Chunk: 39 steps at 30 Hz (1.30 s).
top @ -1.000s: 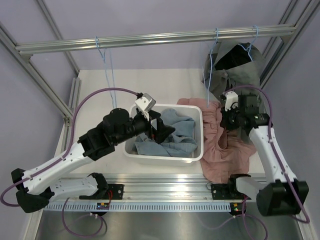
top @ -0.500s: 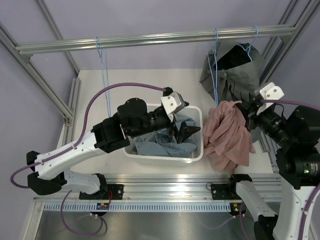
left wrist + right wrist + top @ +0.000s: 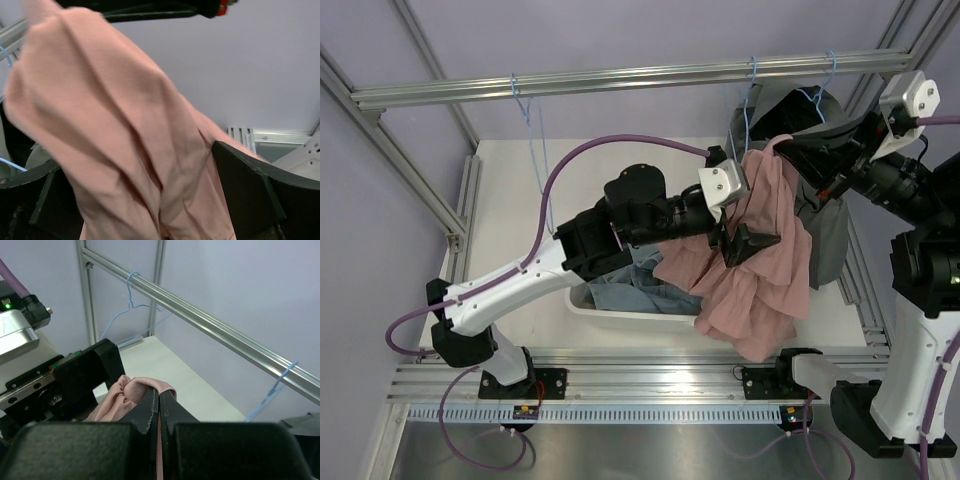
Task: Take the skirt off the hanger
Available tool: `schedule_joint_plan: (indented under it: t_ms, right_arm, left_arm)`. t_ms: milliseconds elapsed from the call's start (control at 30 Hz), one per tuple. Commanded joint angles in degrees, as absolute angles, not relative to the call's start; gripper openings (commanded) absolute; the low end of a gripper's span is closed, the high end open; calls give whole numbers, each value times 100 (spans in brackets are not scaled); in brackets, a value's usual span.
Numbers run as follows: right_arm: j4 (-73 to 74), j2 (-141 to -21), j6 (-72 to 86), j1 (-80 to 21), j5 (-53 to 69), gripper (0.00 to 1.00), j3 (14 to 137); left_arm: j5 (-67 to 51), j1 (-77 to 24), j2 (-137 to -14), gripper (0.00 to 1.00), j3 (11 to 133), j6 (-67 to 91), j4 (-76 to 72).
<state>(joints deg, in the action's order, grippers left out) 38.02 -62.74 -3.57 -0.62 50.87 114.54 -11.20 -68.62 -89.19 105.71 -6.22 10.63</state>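
Beneath the rail (image 3: 620, 78), skirt (image 3: 760, 290) tight in right gripper (image 3: 159, 397), left gripper (image 3: 748, 242) wide astride it, bin (image 3: 630, 311) below.

A white bin (image 3: 620, 309) sits on the pale worktop (image 3: 580, 170), holding crumpled blue denim clothing (image 3: 635, 292). A grey garment (image 3: 826, 245) hangs from the right end of the aluminium rail (image 3: 570, 85) overhead.

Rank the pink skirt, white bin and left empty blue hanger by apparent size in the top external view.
1. pink skirt, held nearer the camera
2. white bin, partly covered
3. empty blue hanger
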Motion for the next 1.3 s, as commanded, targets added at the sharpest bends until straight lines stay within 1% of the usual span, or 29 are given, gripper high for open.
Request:
schedule_joint_plan:
  t_ms: [0,33,67,167,200,267,300,367,400,467,533,567,600,633,667,700,733,833,967,1100,1233,1267]
  right_arm:
    - [2559,-6477,658,-44,5685,0,11619]
    - [2471,-6512,824,-44,5721,0,11610]
    - [2409,-6547,913,-44,5739,0,11593]
    - [2058,-6636,1159,-44,5853,0,11540]
    - [1970,-6662,1256,-44,5932,0,11523]
    - [1820,-6706,1432,-44,6002,0,11523]
    - [1776,-6723,1494,-44,6055,0,11514]
    - [1714,-6732,1582,-44,6091,0,11496]
    - [1714,-6741,1591,-44,6117,0,11461]
    - [1740,-6724,1565,-44,6108,0,11408]
    - [1836,-6732,1486,-44,6082,7,11399]
    - [1976,-6724,1355,-44,6056,14,11399]
    - [2082,-6732,1258,-44,6012,37,11426]
    - [2179,-6732,1065,-44,5986,48,11426]
    - [2397,-6724,959,-44,5942,55,11434]
    - [2521,-6715,828,-44,5828,65,11461]
    - [2636,-6706,556,-44,5784,69,11452]
    - [3005,-6636,90,-44,5652,78,11373]
    - [3365,-6531,-377,-44,5389,83,11180]
    - [3638,-6557,-633,0,5142,85,11101]
    - [3858,-6653,-686,316,4694,86,11083]
    - [3954,-6723,-668,438,4485,87,11153]
  left_arm:
    - [-1433,-6882,-8868,95,10846,-378,703]
    - [-1389,-6873,-8851,91,10837,-369,729]
    - [-1363,-6882,-8833,80,10837,-378,808]
    - [-1047,-6864,-8667,53,10714,-466,1027]
    - [-968,-6847,-8596,41,10644,-501,1063]
    - [-687,-6759,-8342,29,10416,-536,1133]
    - [-581,-6715,-8254,16,10363,-554,1177]
    - [-256,-6557,-7990,2,10292,-580,1344]
    - [-133,-6504,-7911,0,10301,-606,1423]
    - [183,-6373,-7639,0,10327,-747,1572]
    - [316,-6232,-7498,0,10380,-869,1669]
    - [386,-6188,-7436,0,10415,-905,1800]
    - [430,-6135,-7340,0,10537,-949,1906]
    - [465,-6039,-7304,0,10608,-1010,2003]
    - [483,-6003,-7295,0,10678,-1046,2221]
    - [510,-5968,-7251,0,10783,-1089,2337]
    - [562,-5924,-7225,0,10828,-1151,2416]
    - [641,-5793,-7084,0,10776,-1186,2654]
    - [747,-5599,-6900,0,10547,-1230,2821]
    - [493,-5143,-6715,0,10056,-1012,2663]
    - [36,-4975,-6688,0,9301,-493,2366]
    - [-52,-4975,-6688,0,8916,-405,2277]
